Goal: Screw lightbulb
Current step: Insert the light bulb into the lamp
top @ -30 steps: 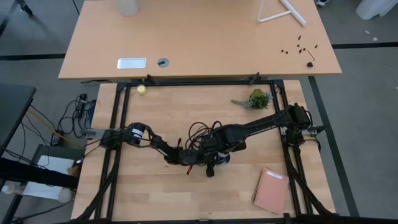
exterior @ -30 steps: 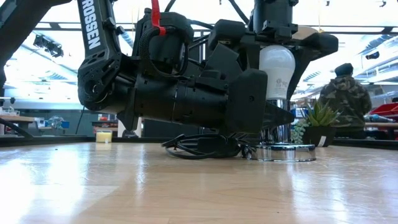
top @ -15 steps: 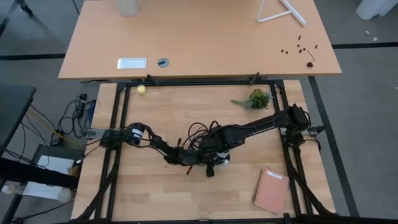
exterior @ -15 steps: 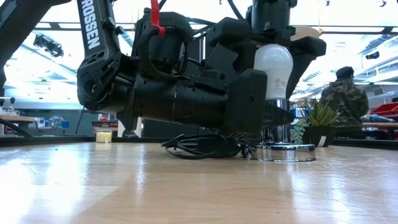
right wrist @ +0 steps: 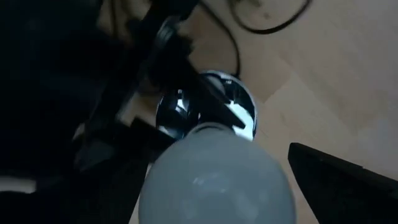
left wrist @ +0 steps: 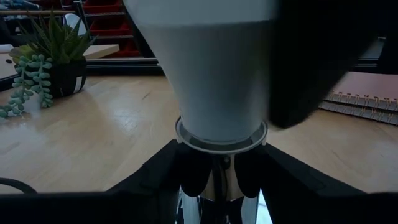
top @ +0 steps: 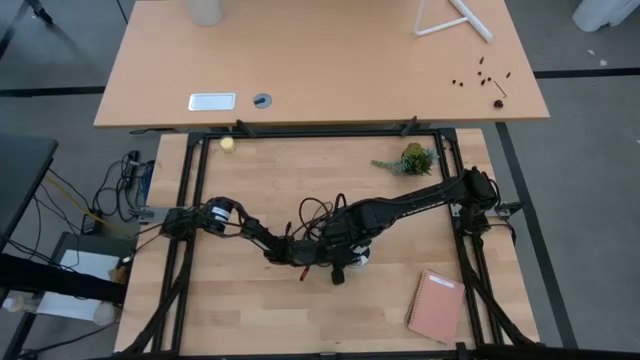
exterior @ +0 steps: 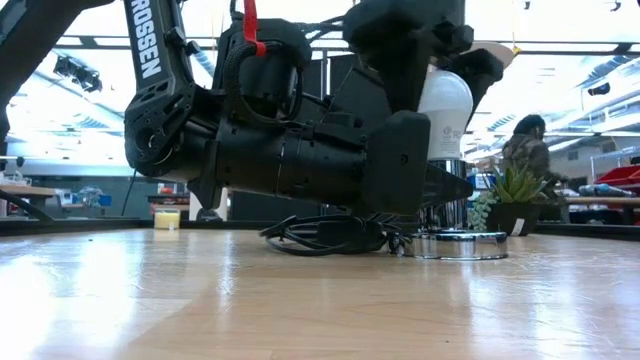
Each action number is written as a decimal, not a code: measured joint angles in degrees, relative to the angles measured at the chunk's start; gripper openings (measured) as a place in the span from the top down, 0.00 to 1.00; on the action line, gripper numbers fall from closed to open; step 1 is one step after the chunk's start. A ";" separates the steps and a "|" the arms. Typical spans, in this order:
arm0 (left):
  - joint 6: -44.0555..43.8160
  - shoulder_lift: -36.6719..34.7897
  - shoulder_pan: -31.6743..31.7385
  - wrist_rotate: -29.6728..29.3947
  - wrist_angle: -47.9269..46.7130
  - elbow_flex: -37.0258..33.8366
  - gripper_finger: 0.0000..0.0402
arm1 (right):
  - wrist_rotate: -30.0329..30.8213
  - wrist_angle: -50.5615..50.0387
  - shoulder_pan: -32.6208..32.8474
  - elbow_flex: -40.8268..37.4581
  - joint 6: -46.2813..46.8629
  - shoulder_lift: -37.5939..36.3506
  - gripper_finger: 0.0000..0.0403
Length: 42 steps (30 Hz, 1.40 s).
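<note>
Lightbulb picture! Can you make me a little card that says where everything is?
lightbulb: white, upright, screw end down over the socket
socket: shiny round disc on the wooden table, black cord beside it
left pincer: low over the table, shut on the socket's stem just under the bulb
right pincer: coming from above, around the top of the lightbulb
also on the table: potted plant, pink notebook
</note>
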 joint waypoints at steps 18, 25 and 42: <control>-0.07 0.00 0.02 0.02 -0.02 0.00 0.54 | -1.38 0.00 0.39 0.09 -71.16 -0.22 0.03; -0.09 0.00 0.00 0.04 -0.04 0.00 0.54 | -1.38 -0.01 0.39 0.09 -92.73 -0.22 0.06; -0.02 0.00 0.00 0.04 -0.04 0.00 0.54 | 0.37 4.06 0.79 -3.76 -119.87 -0.33 0.07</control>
